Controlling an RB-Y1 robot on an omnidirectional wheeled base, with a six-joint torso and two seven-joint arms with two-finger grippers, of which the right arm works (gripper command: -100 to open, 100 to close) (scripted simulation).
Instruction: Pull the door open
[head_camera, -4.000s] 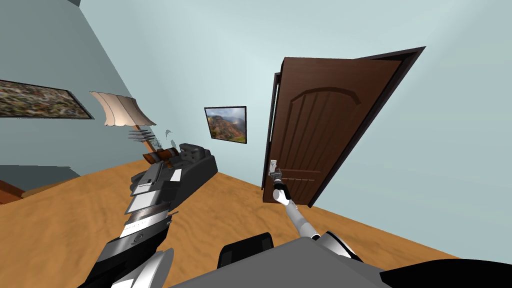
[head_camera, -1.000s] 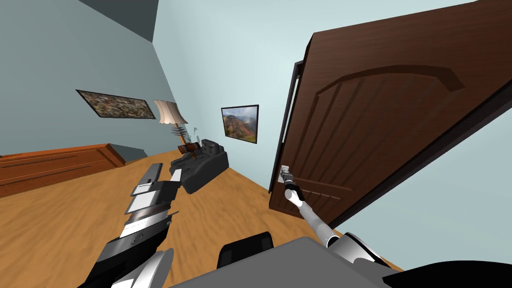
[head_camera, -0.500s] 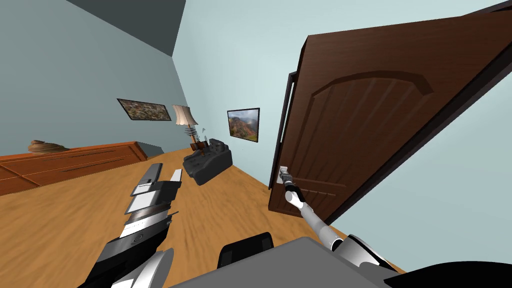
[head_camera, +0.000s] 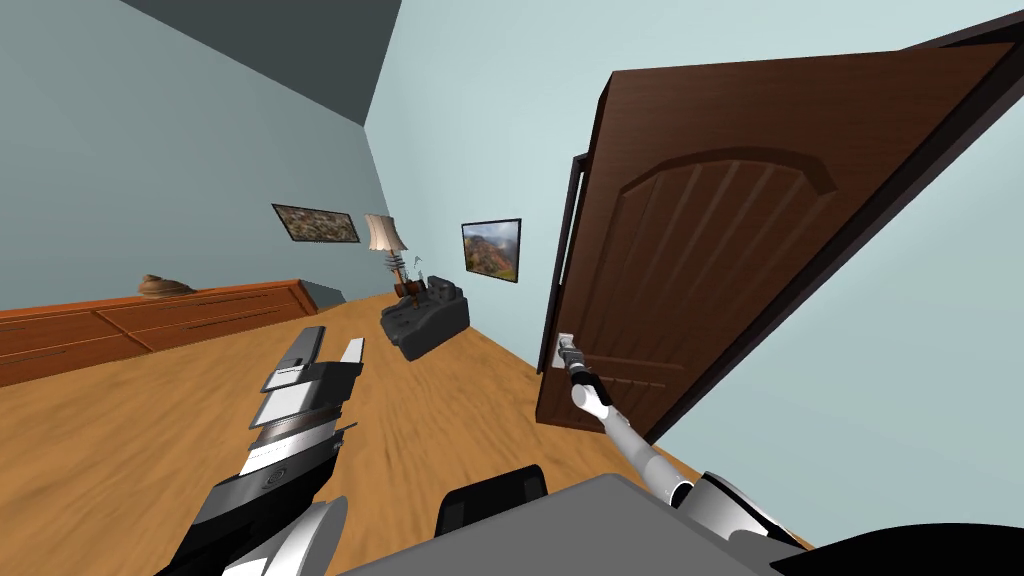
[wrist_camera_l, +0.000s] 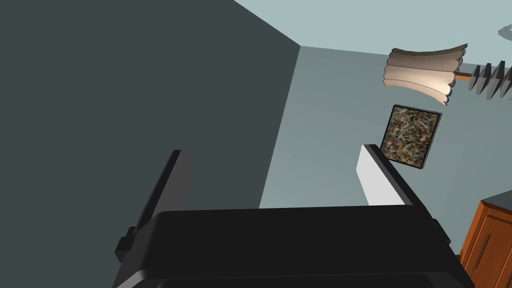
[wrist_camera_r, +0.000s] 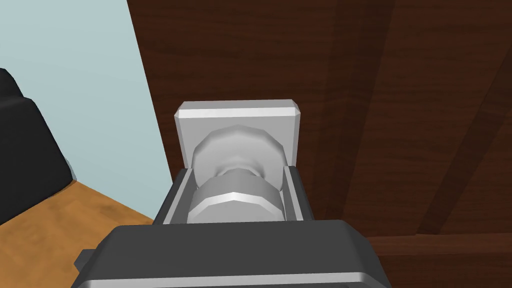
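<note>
Knob (wrist_camera_r: 234, 200) sits clamped in right tool (wrist_camera_r: 237, 171) — door (head_camera: 720, 280) ajar.

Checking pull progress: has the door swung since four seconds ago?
Yes. The door has opened slightly wider: its latch edge stands further out from the door frame, toward me, with the right gripper shut on the knob. My camera also moved.

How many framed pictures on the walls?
2. A mottled picture beside the lamp; a landscape picture between lamp and door. More may hang out of view.
</note>
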